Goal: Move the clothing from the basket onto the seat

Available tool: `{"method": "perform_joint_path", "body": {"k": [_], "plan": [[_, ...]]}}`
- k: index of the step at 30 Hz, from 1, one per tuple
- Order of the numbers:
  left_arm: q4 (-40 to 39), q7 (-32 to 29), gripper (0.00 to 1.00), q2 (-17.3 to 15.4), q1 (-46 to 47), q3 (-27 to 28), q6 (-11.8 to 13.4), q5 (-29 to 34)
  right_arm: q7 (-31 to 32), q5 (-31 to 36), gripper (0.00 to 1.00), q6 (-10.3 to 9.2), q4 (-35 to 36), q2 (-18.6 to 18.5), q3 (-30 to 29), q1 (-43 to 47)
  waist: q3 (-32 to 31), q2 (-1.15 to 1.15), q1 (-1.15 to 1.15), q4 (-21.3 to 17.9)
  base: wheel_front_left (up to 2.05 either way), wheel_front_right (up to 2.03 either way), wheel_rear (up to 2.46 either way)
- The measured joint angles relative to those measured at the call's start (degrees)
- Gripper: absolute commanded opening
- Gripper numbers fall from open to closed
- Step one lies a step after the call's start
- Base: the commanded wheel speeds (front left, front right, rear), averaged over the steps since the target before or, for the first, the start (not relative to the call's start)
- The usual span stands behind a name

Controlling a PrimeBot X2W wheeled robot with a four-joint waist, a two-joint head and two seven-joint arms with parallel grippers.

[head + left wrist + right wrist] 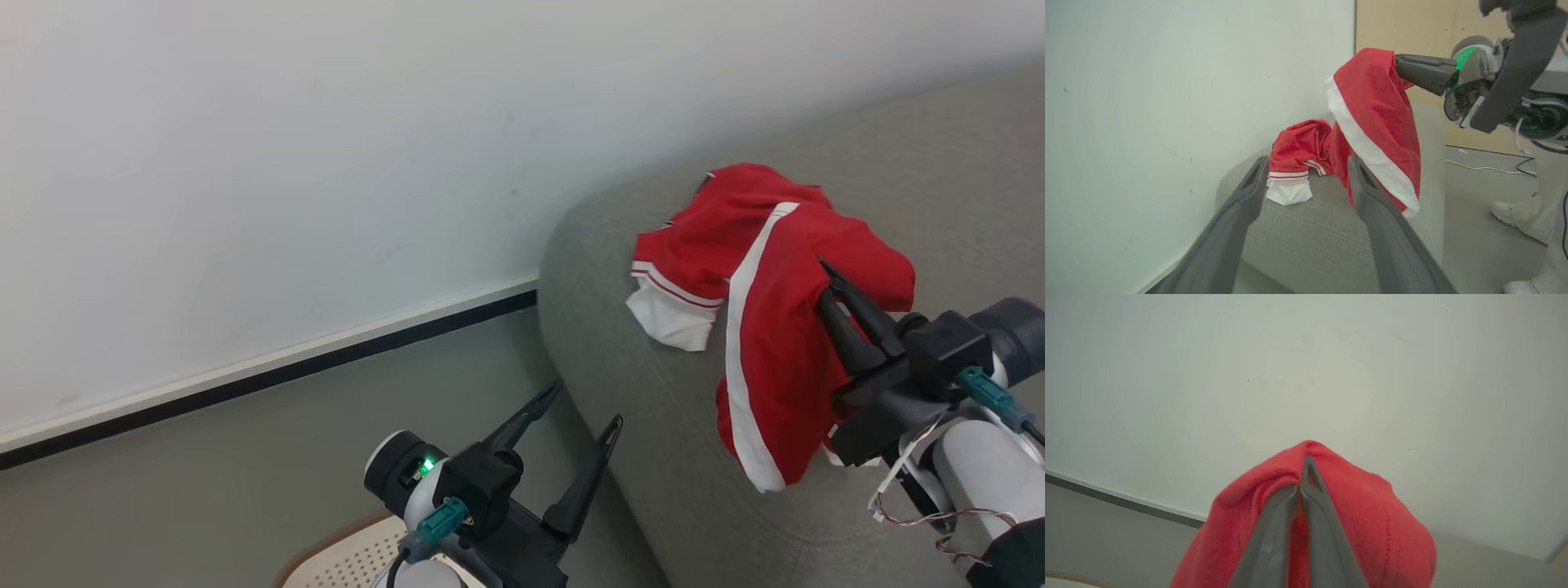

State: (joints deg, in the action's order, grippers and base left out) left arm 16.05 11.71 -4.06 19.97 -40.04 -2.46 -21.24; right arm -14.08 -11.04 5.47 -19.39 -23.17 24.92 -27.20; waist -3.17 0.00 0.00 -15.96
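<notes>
**Though Halfway Done, a Slip Looms**

While the right gripper (826,276) pinches the striped garment (780,351) tight at the seat's (653,441) edge, beside its cuffed part (694,245) lying there, the left gripper (588,402) gapes empty by the basket (351,555). Released here, it would drop onto the seat.

Right gripper (1302,473): both fingers pressed together, clamped on a fold of the red clothing (1367,526), which drapes down over them on either side. Background: white wall (1306,367), with a dark skirting strip (1122,501) above the grey floor (1094,535) at lower left.
</notes>
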Motion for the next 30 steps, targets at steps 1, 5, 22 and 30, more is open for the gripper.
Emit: {"method": "perform_joint_path", "body": {"k": [1, 5, 22, 30], "plan": [[0.0, 0.0, 1.00, 0.0, -0.1, -0.2, 0.0, -0.1, 0.5, -0.1, 0.00, 0.00, 0.7, -0.3, -0.3, 0.2, 0.1, 0.00, 0.00, -0.8, 0.00, 0.00, 0.00], [-0.1, 0.0, 1.00, 0.1, -0.3, -0.7, 0.5, -0.1, 1.7, -0.1, 0.00, 0.01, 2.4, -1.5, -0.4, 0.3, 0.7, 0.00, 0.00, -4.1, 0.00, 0.00, 0.00], [-0.9, -0.6, 1.00, 0.6, 2.3, -4.0, 0.4, 0.8, 6.8, -2.8, 0.00, 0.34, 4.1, -5.7, -5.0, -7.8, 7.7, 0.00, 0.00, -8.2, 0.00, 0.00, 0.00], [-4.5, -1.6, 1.00, -1.2, 3.4, -4.2, 0.4, 2.2, 10.6, -4.5, 0.00, 0.34, -1.0, -9.7, -10.8, -17.9, 12.3, 0.00, 0.00, -4.5, 0.00, 0.00, 0.00]]}}
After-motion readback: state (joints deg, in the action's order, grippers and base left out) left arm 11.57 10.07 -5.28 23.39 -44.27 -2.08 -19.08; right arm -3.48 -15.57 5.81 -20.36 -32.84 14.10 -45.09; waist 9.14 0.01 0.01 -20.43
